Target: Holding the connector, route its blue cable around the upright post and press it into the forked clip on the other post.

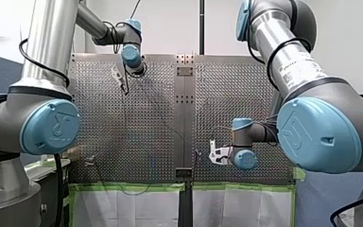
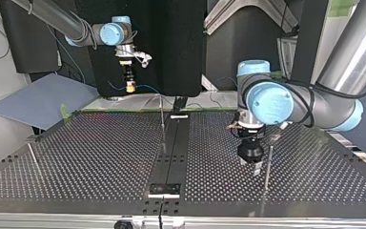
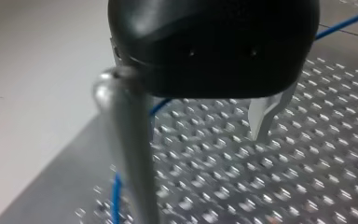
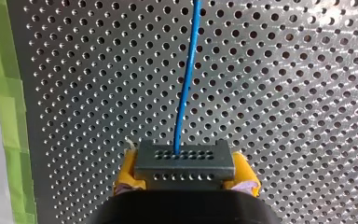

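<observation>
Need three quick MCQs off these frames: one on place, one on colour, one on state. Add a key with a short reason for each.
1. The connector is:
A) between my right gripper's fingers
B) between my left gripper's fingers
C) held by neither

2. The cable leaving the connector is:
A) red
B) blue
C) white

3. My left gripper's fingers are:
A) shut on the cable
B) shut on the connector
C) open, holding nothing

Key:
1 A: the right wrist view shows the connector clamped between the yellow pads.
2 B: a blue strand runs out of the connector's face.
3 C: the left wrist view shows the fingers apart with nothing between them.
</observation>
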Robot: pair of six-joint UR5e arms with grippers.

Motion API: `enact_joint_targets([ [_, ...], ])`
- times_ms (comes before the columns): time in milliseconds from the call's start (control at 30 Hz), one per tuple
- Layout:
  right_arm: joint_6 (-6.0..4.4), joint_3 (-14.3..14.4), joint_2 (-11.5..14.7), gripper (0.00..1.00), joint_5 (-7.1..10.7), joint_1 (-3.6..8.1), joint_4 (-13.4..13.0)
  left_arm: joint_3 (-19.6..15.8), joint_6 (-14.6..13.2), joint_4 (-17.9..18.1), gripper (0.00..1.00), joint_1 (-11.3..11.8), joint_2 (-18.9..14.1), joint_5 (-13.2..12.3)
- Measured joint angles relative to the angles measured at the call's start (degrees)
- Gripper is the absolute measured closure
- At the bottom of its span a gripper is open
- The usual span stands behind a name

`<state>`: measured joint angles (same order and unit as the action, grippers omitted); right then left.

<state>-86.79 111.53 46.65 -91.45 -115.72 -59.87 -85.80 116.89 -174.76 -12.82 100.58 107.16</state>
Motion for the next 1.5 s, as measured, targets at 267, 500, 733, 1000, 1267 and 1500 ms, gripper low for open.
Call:
enact_joint_targets([
  [267,0.02,0.0,0.0,1.00,-0.01,-0.01,0.1,-2.6,-3.8,-0.1,0.00,-0.7,0.0,2.3],
  [500,0.05,0.0,0.0,1.00,-0.05,-0.01,0.3,-3.2,-7.2,1.1,0.00,-1.9,0.0,5.3],
  [733,0.09,0.0,0.0,1.00,-0.05,-0.01,0.4,-3.2,-10.9,2.4,0.00,-3.7,0.7,6.3],
  [1000,0.10,0.0,0.0,1.00,-0.03,-0.03,0.5,-3.2,-15.5,5.5,0.00,-7.8,4.9,9.6],
  [1267,-0.05,0.0,0.0,1.00,-0.05,0.00,0.3,-3.2,-19.5,6.7,0.00,-8.6,8.8,13.2],
  [1500,-0.59,0.0,0.0,1.00,0.01,0.29,0.2,-3.2,-22.9,6.0,0.00,-8.7,9.7,14.2],
])
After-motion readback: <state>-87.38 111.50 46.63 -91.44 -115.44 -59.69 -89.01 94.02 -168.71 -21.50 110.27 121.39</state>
